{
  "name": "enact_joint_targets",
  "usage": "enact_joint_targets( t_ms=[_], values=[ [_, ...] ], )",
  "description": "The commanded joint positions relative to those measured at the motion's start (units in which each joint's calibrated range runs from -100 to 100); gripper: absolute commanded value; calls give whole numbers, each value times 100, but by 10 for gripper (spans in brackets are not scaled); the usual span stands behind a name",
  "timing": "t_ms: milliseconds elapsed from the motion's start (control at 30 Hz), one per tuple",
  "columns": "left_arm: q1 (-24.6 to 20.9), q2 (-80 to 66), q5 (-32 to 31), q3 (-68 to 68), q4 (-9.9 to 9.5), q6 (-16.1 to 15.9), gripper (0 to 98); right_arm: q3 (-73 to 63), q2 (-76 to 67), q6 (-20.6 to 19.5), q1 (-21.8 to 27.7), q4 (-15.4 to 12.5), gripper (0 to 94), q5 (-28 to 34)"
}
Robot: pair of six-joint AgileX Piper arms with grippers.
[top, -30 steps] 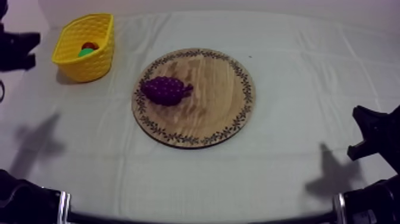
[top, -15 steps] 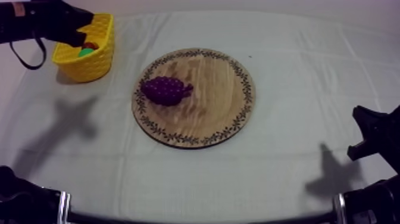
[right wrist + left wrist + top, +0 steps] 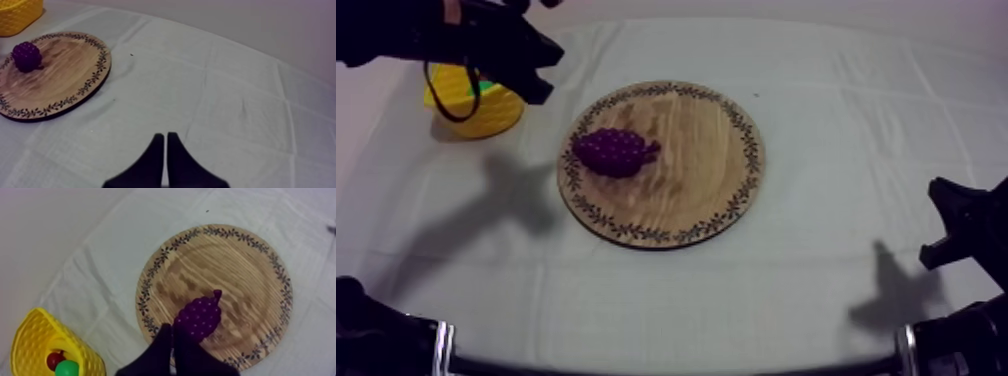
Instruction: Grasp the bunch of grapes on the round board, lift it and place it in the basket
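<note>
We have swung our left arm (image 3: 446, 35) in over the yellow basket (image 3: 486, 110), nearer the wooden board (image 3: 701, 175) than half a second ago, so the reach is under way. The left jaws lie together, narrow and empty. The bunch of grapes (image 3: 613, 152) lies unmoved on the board's left half. The right jaws, narrow too, hang well above the table.

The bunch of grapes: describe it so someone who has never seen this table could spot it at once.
Find the round wooden board with the patterned rim in the middle of the table. On its side nearer the yellow basket lies the bunch of grapes: a knobbly purple lump, the only thing on the board.
</note>
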Motion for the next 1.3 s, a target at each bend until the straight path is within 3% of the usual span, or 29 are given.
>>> enact_joint_targets(
  t_ms=[0,233,300,433,633,733,967,1133,1267],
  values=[
    [30,302,105,-203,-4,-28,0,-3,-1,1,2,1,4,0],
    [64,924,307,-678,37,-132,7,-3,-1,-2,2,1,4,0],
    [65,1016,335,-709,45,-142,57,-3,-1,-3,2,1,4,0],
    [55,1120,496,-713,61,-104,288,-3,-1,-3,2,1,4,0],
    [34,1200,873,-664,77,-170,780,-3,-1,-3,2,1,4,0],
    [37,1242,1120,-674,107,-303,899,-3,-1,-3,2,1,4,0],
    [6,1432,1067,-588,148,-524,956,-3,-1,-3,2,1,4,0],
    [-57,1726,610,-438,167,-727,950,-3,-1,-3,2,1,4,0],
    [-146,2086,208,-360,287,-1022,925,-3,-1,-3,2,1,4,0]
  ],
)
